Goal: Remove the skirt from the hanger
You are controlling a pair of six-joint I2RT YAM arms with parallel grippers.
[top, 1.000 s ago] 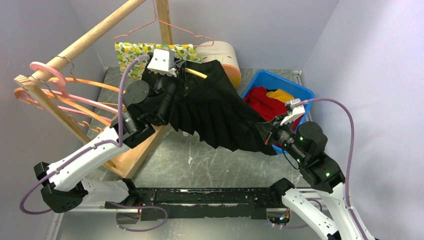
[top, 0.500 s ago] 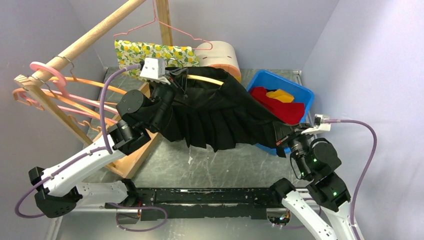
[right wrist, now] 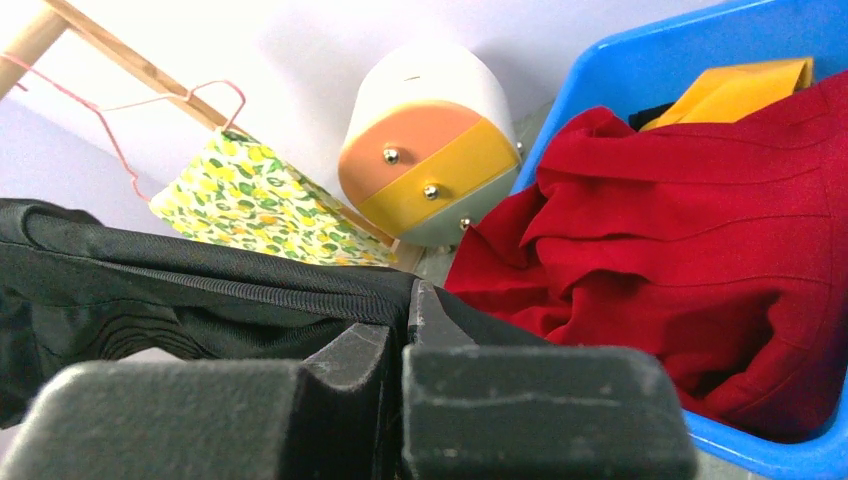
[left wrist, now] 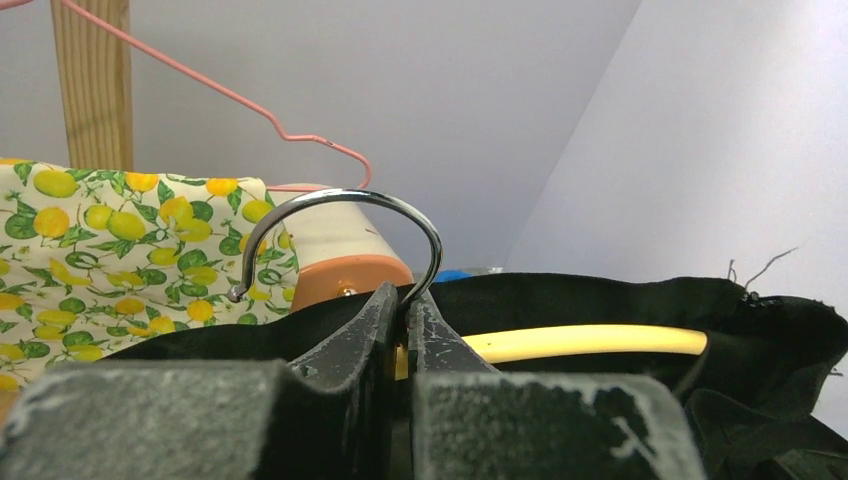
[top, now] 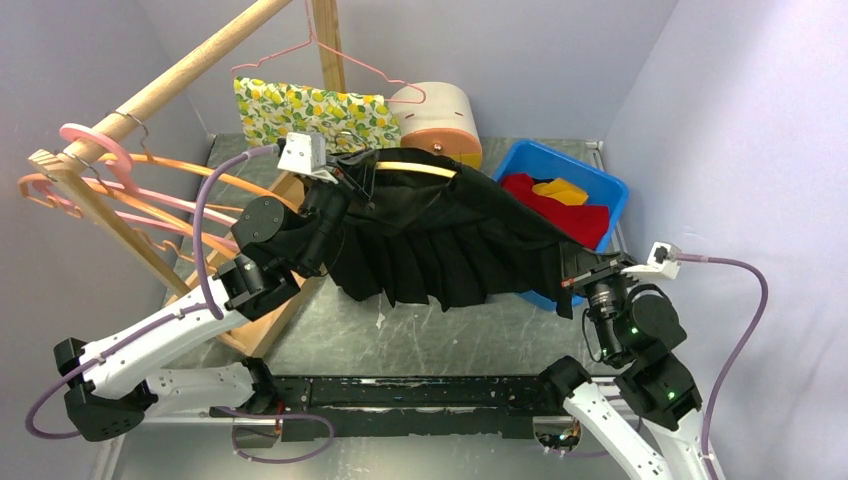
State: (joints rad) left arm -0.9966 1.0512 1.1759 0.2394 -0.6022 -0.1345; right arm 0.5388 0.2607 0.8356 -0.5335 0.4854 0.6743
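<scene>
Right fingers, clamped on the pleated black skirt, are drawing farther back; left fingers are pinching the yellow chrome-hooked hanger.

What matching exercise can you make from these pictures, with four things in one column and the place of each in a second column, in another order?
Things
1. black skirt
2. red garment
3. lemon-print cloth
4. metal hook

Places
A. in the blue bin
B. hanging under the pink wire hanger
C. its edge pinched by the right gripper
D. its neck pinched by the left gripper

Pairs: 1-C, 2-A, 3-B, 4-D
</scene>
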